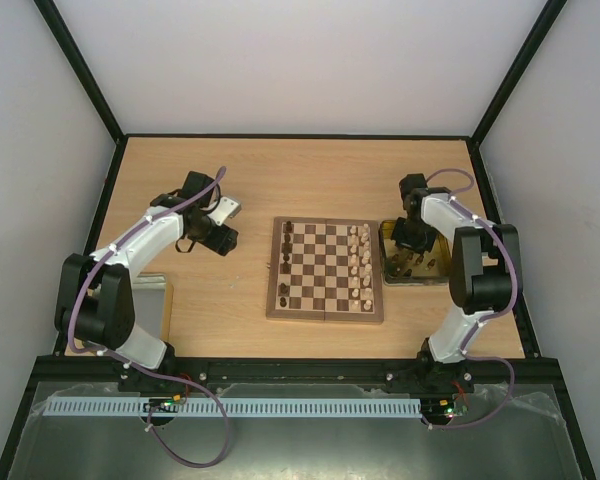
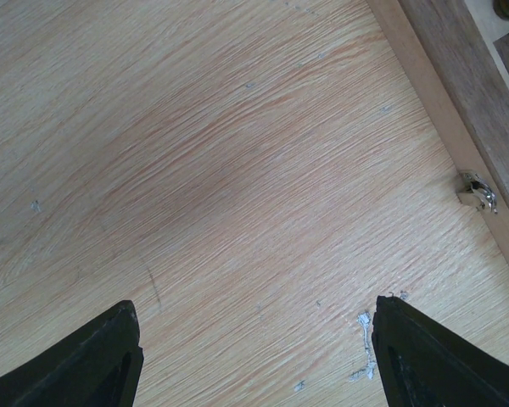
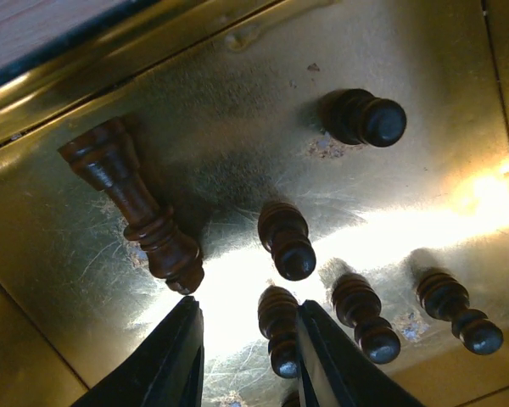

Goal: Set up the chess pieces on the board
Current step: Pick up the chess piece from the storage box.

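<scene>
The board lies mid-table. Cream chess pieces fill its two right columns, and a few dark ones stand in its left column. Several dark pawns and a taller dark piece rest in the shiny yellow tray. My right gripper hangs low in the tray, open. One pawn sits between its jaws against the right finger, apart from the left one. My left gripper stands wide open over bare table, just left of the board's border.
A small metal latch sticks out from the board's side near my left gripper. A grey sheet lies by the left arm's base. Black frame rails and white walls close in the table on three sides.
</scene>
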